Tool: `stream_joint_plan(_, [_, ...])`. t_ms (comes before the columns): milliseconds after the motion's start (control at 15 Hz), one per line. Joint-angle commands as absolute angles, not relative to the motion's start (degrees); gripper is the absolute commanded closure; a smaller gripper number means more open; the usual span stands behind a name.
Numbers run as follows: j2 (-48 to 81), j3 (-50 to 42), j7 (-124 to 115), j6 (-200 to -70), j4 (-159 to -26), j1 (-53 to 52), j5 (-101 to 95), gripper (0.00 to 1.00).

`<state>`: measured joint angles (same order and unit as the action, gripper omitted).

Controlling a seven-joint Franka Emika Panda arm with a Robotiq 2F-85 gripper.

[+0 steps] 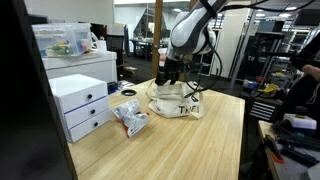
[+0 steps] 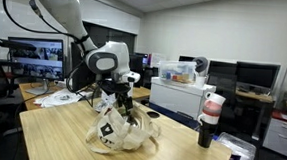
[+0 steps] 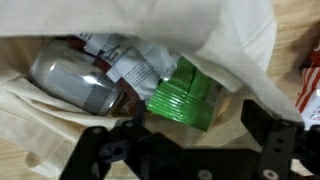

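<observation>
The end effector [image 3: 190,140] is hovering with its fingers spread wide over the mouth of the white cloth bag [image 1: 178,102]. The bag is sitting on the tabletop [image 1: 190,150], towards its far edge. Inside, a green ridged packet [image 3: 185,95] is lying near a silver can [image 3: 72,80] (wrappers are crowding between them). In my judgement, any lowering should be going straight and slowly, keeping both fingers clear of the cloth rim.

Silver can [image 3: 70,80] and green packet [image 3: 185,100] half hidden under bag cloth [image 3: 230,40]; label print [image 3: 130,68] blurred
</observation>
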<state>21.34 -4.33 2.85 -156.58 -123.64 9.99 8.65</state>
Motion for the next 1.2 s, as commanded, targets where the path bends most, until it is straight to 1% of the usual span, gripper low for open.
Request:
stream_joint_plan(0, [22.19, -2.62, 4.37, -157.80, -122.92, 11.57, 10.91, 0.38])
stream_joint_plan(133, [22.41, -2.72, 4.10, -157.30, -122.37, 11.75, 11.16, 0.56])
stream_joint_plan(333, [22.68, -2.90, 3.86, -156.87, -121.84, 11.96, 11.10, 0.75])
stream_joint_plan(533, [22.45, -2.91, 4.25, -157.04, -122.04, 12.29, 10.83, 0.97])
stream_joint_plan(667, [22.16, -2.86, 4.48, -157.03, -122.33, 12.44, 10.84, 1.00])
stream_joint_plan(733, [22.20, -3.53, 3.62, -157.20, -122.40, 11.94, 10.06, 1.00])
stream_joint_plan(800, [22.21, -3.57, 3.63, -157.13, -122.41, 11.99, 10.07, 0.81])
stream_joint_plan(867, [22.32, -3.98, 3.39, -157.32, -122.45, 11.81, 9.60, 0.72])
stream_joint_plan(933, [22.39, -4.12, 3.24, -157.25, -122.43, 11.78, 9.56, 0.68])
stream_joint_plan(1133, [22.56, -4.28, 3.29, -157.41, -122.51, 11.83, 9.62, 0.48])
